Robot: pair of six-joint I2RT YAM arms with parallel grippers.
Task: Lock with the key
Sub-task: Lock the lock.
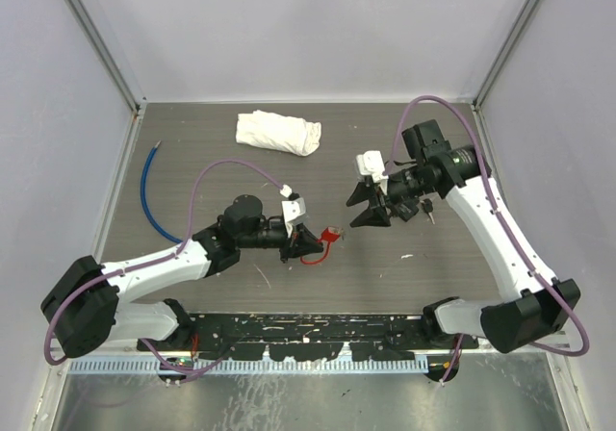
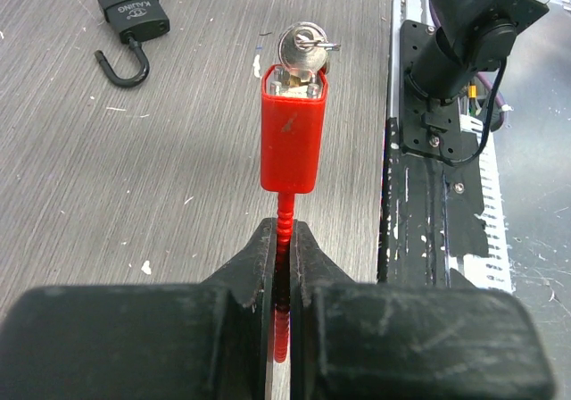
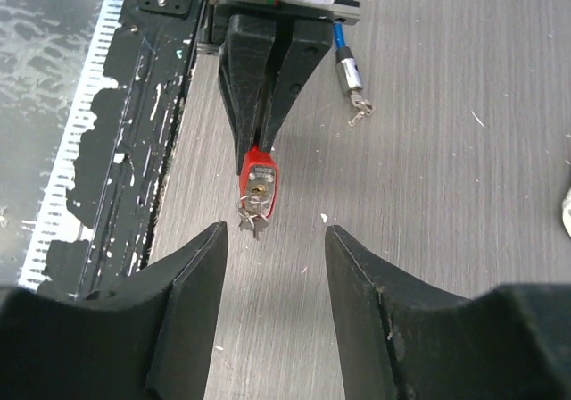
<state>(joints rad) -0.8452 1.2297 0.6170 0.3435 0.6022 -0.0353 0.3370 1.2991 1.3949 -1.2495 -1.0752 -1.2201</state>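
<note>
We saw a dark, wood-grained counter (image 1: 212, 142), scuffed with pale flecks, boxed in by plain pale walls (image 1: 308, 27) and metal corner posts (image 1: 96, 37). A strip patched with black tape (image 1: 308, 330) ran along the bottom edge of the overhead frame. Just left of centre in that frame, the left gripper (image 2: 284, 239) was clamped on the ribbed red cable of the red lock (image 2: 293, 141), with the key (image 2: 303, 45) seated in the end of the lock's body. The right gripper (image 3: 275, 232) stood to the lock's right with its jaws apart and nothing between them, facing the key. A white cloth (image 1: 278, 131) lay at upper centre, a blue cable (image 1: 149, 195) at left. A black padlock (image 2: 134, 12), its shackle open, lay at the upper left of the left wrist view.
</note>
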